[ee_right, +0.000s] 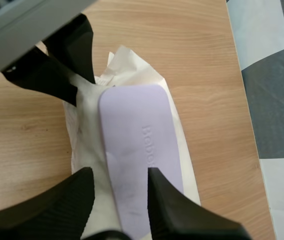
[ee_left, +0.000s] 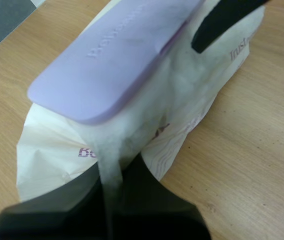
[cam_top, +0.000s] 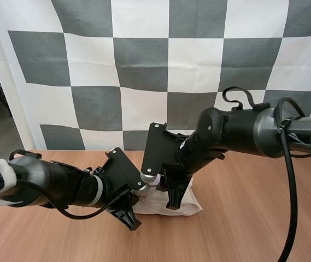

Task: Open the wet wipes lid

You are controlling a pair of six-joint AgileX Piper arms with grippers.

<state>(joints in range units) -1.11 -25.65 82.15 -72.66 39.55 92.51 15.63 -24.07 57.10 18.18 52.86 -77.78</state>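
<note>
Lilac lid [ee_right: 139, 150]: flat and closed on top of the white pack of wet wipes [cam_top: 191, 206], which lies on the wooden worktop [cam_top: 253, 229] between the two arms.
Left tool [ee_left: 113, 176]: closed on the crimped film at one end of the pack, pinning it down.
Right tool [ee_right: 121, 182]: fingers apart and holding nothing, set over the opposite end of the lid; one finger is above the lilac plastic, the other above the white film beside it.
Risk, slip: the lid edge looks low and smooth, so a fingertip could skate over it without catching the lip.
Risk, lift: an upward pull may raise the soft pack rather than the lid, since only thin film is pinched; that film could slide out or tear.
Risk, crowding: both tools work close together over a short pack, so a wide swing could knock them together.
Open room: bare wood all round the pack; the worktop's edge runs along one long side, near but apart.
</note>
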